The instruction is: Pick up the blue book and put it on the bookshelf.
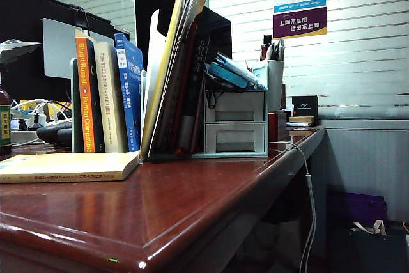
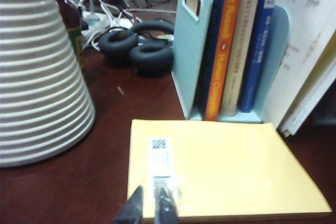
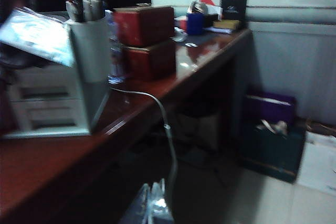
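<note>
Left gripper [image 2: 149,205], fingers slightly apart, hovers in front of the pale-yellow paperback [image 2: 220,169] lying before the bookshelf [image 2: 191,45]. Right gripper [image 3: 152,205], closed and empty, hangs past the desk [image 3: 79,145] edge. Upright on that bookshelf stands the blue book [image 1: 131,94] among other volumes.

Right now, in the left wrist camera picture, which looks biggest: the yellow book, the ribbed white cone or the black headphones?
1. Yellow book and ribbed white cone: similar, and both sit close to the camera, so unsure.
2. Black headphones: smallest, but farther back.
</note>
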### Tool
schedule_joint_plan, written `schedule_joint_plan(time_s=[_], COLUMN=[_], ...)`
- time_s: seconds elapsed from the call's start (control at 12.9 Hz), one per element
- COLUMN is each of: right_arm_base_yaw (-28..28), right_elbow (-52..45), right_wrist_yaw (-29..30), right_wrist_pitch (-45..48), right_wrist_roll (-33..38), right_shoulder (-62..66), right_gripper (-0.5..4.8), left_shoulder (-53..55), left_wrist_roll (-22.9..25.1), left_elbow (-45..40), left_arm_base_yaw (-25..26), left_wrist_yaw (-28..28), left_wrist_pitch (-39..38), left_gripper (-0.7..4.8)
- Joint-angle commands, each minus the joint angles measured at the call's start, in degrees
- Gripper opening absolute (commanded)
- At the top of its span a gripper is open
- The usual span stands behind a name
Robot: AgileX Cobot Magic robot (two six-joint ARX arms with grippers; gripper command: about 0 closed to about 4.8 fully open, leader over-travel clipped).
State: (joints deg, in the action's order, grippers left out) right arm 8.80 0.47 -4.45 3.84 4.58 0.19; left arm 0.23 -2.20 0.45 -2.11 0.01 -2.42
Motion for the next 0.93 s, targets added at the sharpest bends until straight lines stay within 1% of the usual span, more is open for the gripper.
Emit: schedule_joint_plan(time_s=[0.08, 0.16, 0.54, 0.62, 0.7, 0.78, 0.93], right_arm_base_yaw=[0.04, 0.11, 0.09, -0.04, -0.55, -1.99, -2.91], right_elbow=[-0.04, -0.04, -0.04, -0.04, -0.04, -0.04, -0.04], right_wrist_yaw=[-0.76, -2.12, -1.86, -1.88, -1.88, -1.88, -2.16], right_wrist_pitch=[0.42, -0.24, -1.53, -1.9, -2.38, -2.49, -2.49], right_wrist_roll=[-0.13, -0.15, -0.2, -3.34, -8.35, -11.89, -11.89], right_shoulder=[-0.04, -0.04, -0.04, -0.04, -0.04, -0.04, -0.04], right_gripper=[0.0, 0.0, 0.0, 0.0, 0.0, 0.0, 0.0], left_shoulder=[-0.09, -0.09, -0.09, -0.09, -0.09, -0.09, -0.09], left_wrist_roll=[0.07, 0.07, 0.07, 0.07, 0.07, 0.07, 0.07], left_elbow=[-0.04, -0.04, -0.04, -0.04, -0.04, -0.04, -0.04], left_arm_base_yaw=[-0.02, -0.02, -0.02, -0.02, -0.02, -0.02, -0.02], left_wrist_yaw=[0.22, 0.22, 0.22, 0.22, 0.22, 0.22, 0.22], left_wrist_pitch=[0.22, 0.22, 0.15, 0.15, 0.15, 0.15, 0.13], left_gripper=[0.35, 0.35, 0.35, 0.35, 0.35, 0.35, 0.35])
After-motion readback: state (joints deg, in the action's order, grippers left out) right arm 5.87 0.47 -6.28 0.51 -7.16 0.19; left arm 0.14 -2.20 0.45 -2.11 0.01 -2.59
